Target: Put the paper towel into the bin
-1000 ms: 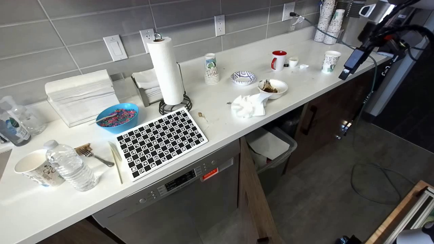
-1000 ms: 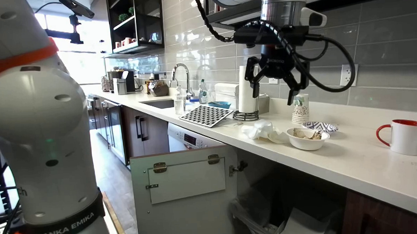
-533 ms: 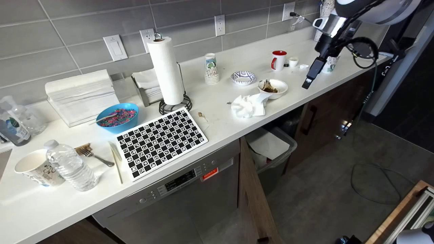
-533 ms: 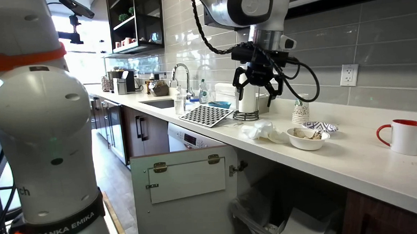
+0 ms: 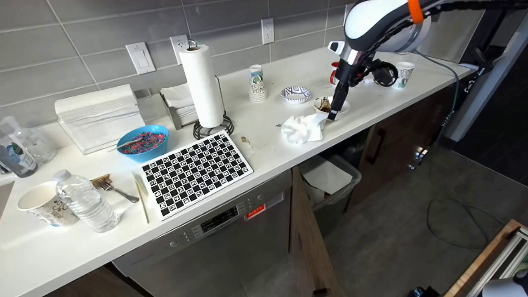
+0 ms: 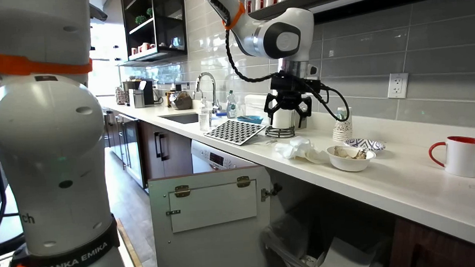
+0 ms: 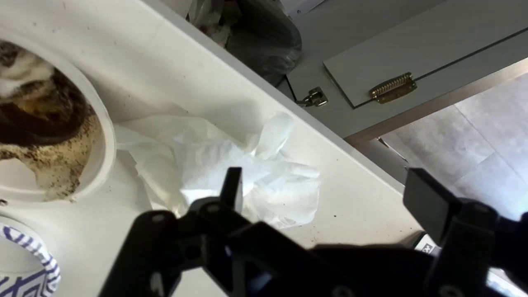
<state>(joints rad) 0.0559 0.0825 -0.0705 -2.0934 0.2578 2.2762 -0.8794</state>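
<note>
The paper towel, a crumpled white wad, lies on the counter near its front edge in both exterior views [image 5: 298,130] [image 6: 296,148] and in the wrist view [image 7: 284,198]. My gripper [image 6: 285,123] is open and empty, pointing down above the counter. In the wrist view the gripper [image 7: 325,181] has its left finger over the towel in the picture and its right finger over the counter's edge, with part of the towel between them. The bin [image 5: 357,178] stands low in the open cabinet under the counter; its near rim [image 6: 283,256] also shows.
A white bowl with food scraps [image 6: 351,166] sits beside the towel. A patterned plate [image 5: 295,94], a stack of cups [image 5: 258,84], an upright paper roll [image 5: 202,86] and a checkered board [image 5: 198,173] stand around. The open cabinet door [image 6: 209,220] juts out.
My arm has swung along the counter towards the towel and the gripper has come lower. The gripper stays open. The towel and the bin have not moved.
</note>
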